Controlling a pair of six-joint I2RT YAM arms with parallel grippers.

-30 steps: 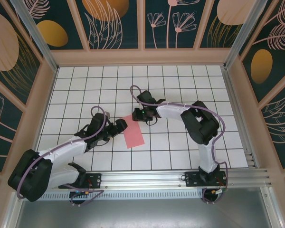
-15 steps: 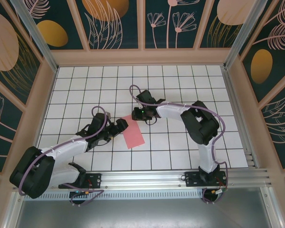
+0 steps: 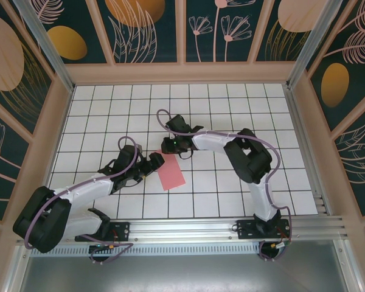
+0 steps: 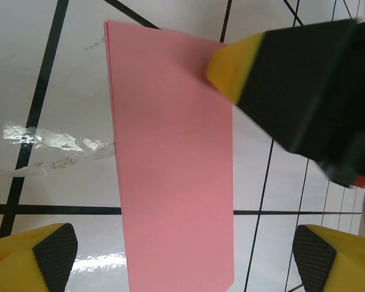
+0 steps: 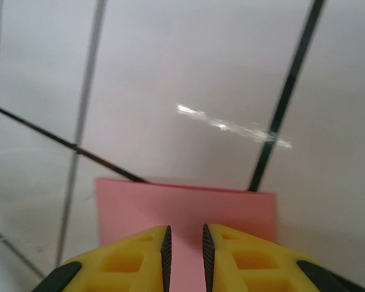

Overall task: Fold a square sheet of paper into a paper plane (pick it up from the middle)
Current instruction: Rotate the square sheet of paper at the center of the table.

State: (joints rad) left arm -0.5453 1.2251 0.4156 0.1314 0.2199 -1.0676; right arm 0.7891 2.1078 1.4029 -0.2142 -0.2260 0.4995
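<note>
White grid tabletop (image 3: 231, 109), patterned panels around it. Pink sheet (image 3: 171, 172) lies flat just left of centre in the top view and reads as a narrow rectangle. The left wrist view shows a doubled line down its left edge, so I judge it folded in half once, with no nose folds yet.

Left gripper (image 3: 151, 163) is parked at the sheet's left long edge, jaws spread wide and gripping nothing. Its pads (image 4: 55, 255) sit at the bottom corners of the left wrist view with the strip running up between them. That looks like a ready stance for catching an edge or corner.

Right gripper (image 3: 170, 146) is at the sheet's upper end, jaws drawn in to a thin slit. Its fingers (image 5: 140, 249) sit low over the paper's far edge. Narrowed tips make a good presser, probably to pin that end or flatten the crease. The view is too close and blurred to say whether the tips touch the paper or hover just above it. Nothing is visibly pinched.
</note>
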